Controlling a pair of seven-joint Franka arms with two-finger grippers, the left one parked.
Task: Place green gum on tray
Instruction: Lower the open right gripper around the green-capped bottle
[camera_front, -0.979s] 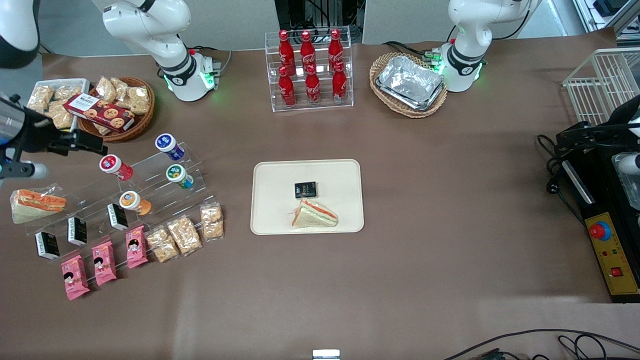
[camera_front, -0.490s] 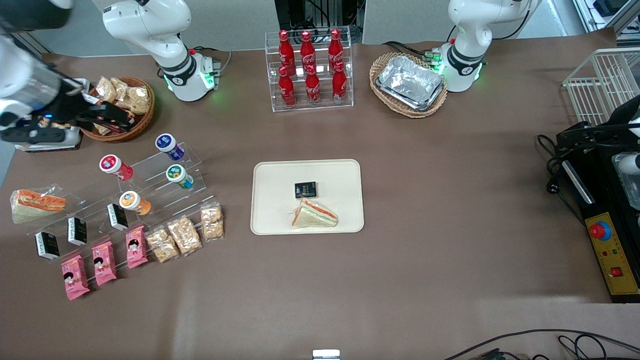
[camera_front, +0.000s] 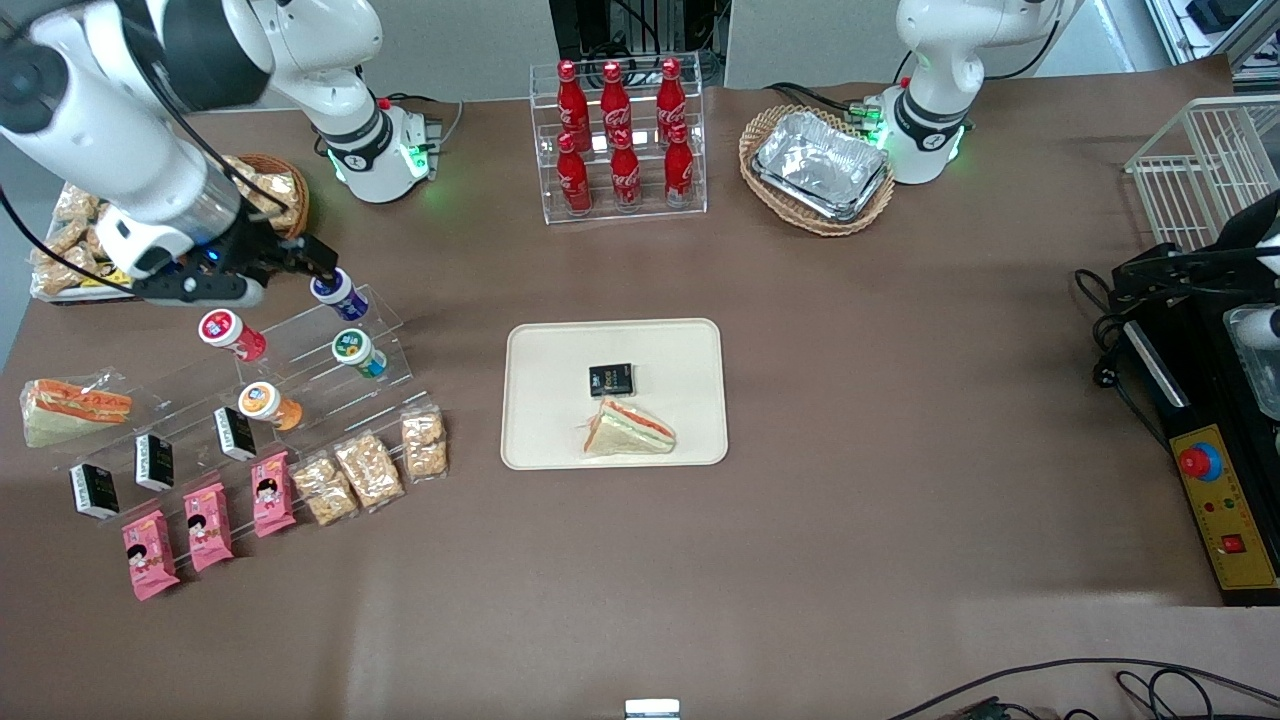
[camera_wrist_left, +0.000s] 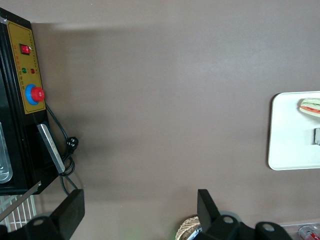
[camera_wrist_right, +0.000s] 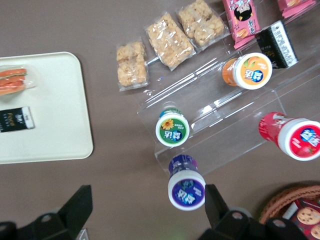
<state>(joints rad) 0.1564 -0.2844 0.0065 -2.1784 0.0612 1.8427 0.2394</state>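
My gripper (camera_front: 318, 262) has swung in from the working arm's end of the table since the earlier frames & now hangs over the clear stepped rack (camera_front: 300, 370), right above the blue gum (camera_front: 338, 292) on its top step; before that it was out over the wicker snack basket (camera_front: 285, 190). Fingers (camera_wrist_right: 80, 202) are spread wide w/ nothing between them; in the wrist view the blue gum (camera_wrist_right: 186, 184) sits in the gap, untouched. Green gum (camera_front: 357, 352) hasn't moved: it stands on the rack one step nearer the front camera than the blue one, white lid w/ green print up (camera_wrist_right: 173, 128). Red gum (camera_front: 229, 333) & orange gum (camera_front: 268, 404) are also on the rack, toward the working arm's end from the green, same spots as before. Tray (camera_front: 540, 440) lies well apart from the rack, toward the parked arm's end, unchanged, w/ a small black packet (camera_front: 611, 379) & a wrapped sandwich (camera_front: 628, 430) on it. Snack bags (camera_front: 368, 468) & pink packets (camera_front: 205, 525) lie on the rack's lowest step, nearest the camera, no shift.
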